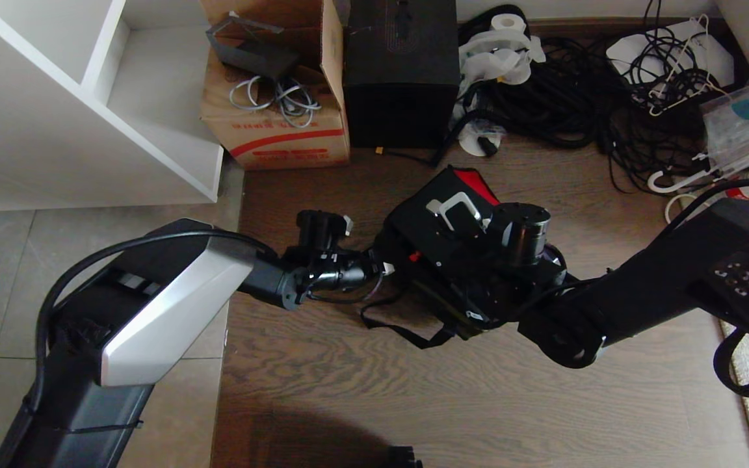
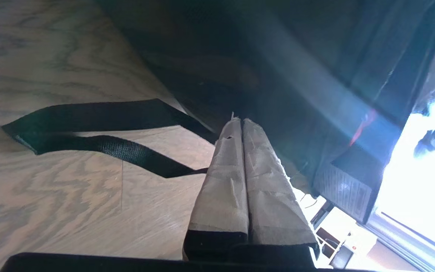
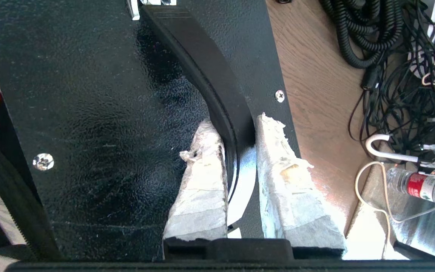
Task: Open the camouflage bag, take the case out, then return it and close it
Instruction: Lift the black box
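Observation:
The black case [image 1: 433,240] is tilted over the camouflage bag, with its red latch [image 1: 414,257] facing my left arm. The bag's red lid lining [image 1: 475,183] shows behind the case, and its black strap [image 1: 400,328] trails on the wooden floor. My right gripper [image 3: 240,132] is shut on the case's black handle [image 3: 202,64], one finger on each side of it. My left gripper [image 2: 240,121] is shut with nothing between its fingers. Its tips rest at the dark side of the bag [image 2: 217,71], just above the strap [image 2: 108,147].
A red-striped cardboard box [image 1: 277,123] and a tall black box [image 1: 400,71] stand behind the bag. A tangle of black cables [image 1: 576,97] with white hangers covers the floor at the back right. A white shelf unit [image 1: 88,97] stands at the left, and a plastic bottle [image 3: 421,187] lies at the right.

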You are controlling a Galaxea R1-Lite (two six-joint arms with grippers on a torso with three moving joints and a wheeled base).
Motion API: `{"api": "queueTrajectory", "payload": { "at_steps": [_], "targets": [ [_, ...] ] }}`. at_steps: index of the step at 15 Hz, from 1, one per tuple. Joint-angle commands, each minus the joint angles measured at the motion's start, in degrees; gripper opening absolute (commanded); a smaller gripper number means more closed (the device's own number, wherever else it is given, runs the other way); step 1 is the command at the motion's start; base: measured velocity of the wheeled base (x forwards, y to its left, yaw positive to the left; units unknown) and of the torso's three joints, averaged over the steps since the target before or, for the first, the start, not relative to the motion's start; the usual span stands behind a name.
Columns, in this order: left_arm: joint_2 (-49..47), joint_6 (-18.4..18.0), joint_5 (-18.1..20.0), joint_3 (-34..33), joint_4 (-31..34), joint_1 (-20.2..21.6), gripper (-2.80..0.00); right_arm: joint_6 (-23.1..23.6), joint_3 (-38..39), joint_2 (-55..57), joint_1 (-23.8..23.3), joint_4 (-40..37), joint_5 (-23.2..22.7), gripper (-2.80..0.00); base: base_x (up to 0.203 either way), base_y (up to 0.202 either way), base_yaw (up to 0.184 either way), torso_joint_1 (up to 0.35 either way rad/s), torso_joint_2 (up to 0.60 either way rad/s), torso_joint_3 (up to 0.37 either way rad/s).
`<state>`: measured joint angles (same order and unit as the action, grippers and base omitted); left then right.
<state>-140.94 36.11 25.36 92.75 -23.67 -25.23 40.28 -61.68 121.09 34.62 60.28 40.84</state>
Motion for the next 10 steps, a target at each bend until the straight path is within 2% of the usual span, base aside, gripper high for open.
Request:
{"api": "queueTrajectory", "payload": {
  "at_steps": [1,10],
  "targets": [
    [-0.2,0.2,0.2,0.1,0.0,0.0,-2.80,0.2,0.0,0.0,0.0,0.3,0.2,-2.80,0.000,0.000,0.000,0.000,0.00,0.000],
    [8.0,0.0,-0.1,-6.5,-0.7,-0.1,-2.80,0.2,-1.0,0.9,0.0,-1.4,-0.5,-2.80,0.000,0.000,0.000,0.000,0.00,0.000]
  ]
}}
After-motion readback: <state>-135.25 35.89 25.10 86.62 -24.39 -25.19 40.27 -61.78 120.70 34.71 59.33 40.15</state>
